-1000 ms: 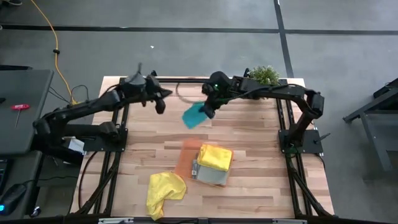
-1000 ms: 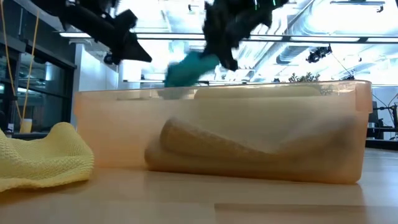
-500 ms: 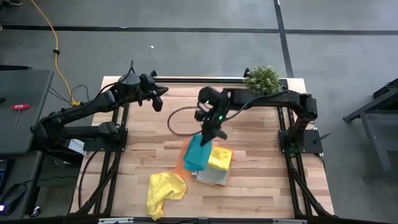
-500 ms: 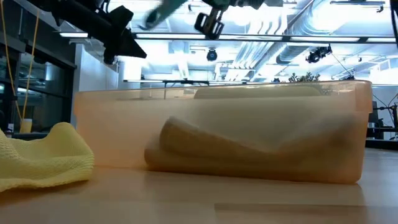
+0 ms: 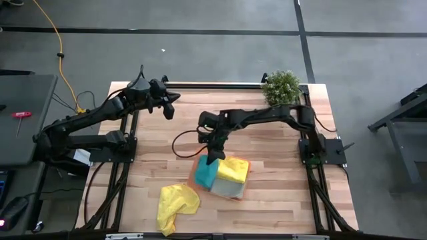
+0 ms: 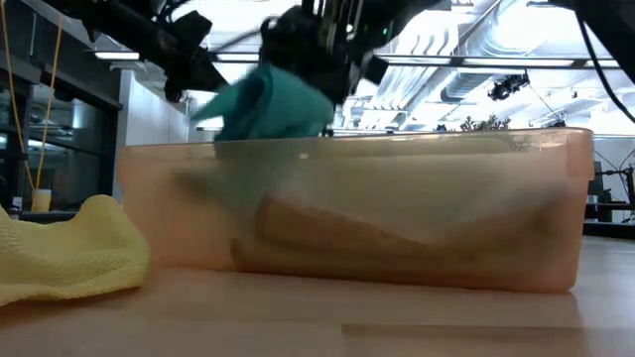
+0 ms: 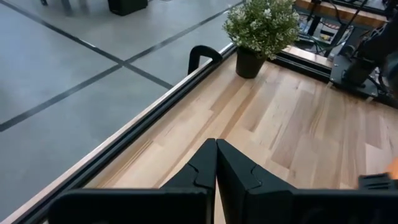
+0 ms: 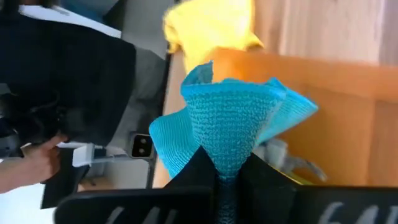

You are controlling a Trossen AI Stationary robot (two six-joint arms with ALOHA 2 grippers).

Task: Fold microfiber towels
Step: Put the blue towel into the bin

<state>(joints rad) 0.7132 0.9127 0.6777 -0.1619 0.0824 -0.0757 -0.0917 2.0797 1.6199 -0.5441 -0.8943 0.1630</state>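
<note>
At the near left of the desk (image 5: 267, 143) one yellow towel (image 5: 177, 203) lies crumpled, not yet folded. Beyond it the orange tray (image 5: 199, 163) holds a folded yellow towel (image 5: 231, 169) on a grey one (image 5: 223, 189). The right tool (image 5: 213, 159), clamped on the teal towel (image 5: 205, 173), hangs over the tray. Far left, the left tool (image 5: 169, 107) is closed and empty. No readable writing shows.

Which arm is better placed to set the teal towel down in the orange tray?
The right. The right gripper is shut on the teal towel directly over the orange tray. The left gripper is shut, empty, near the table's far left edge.
</note>
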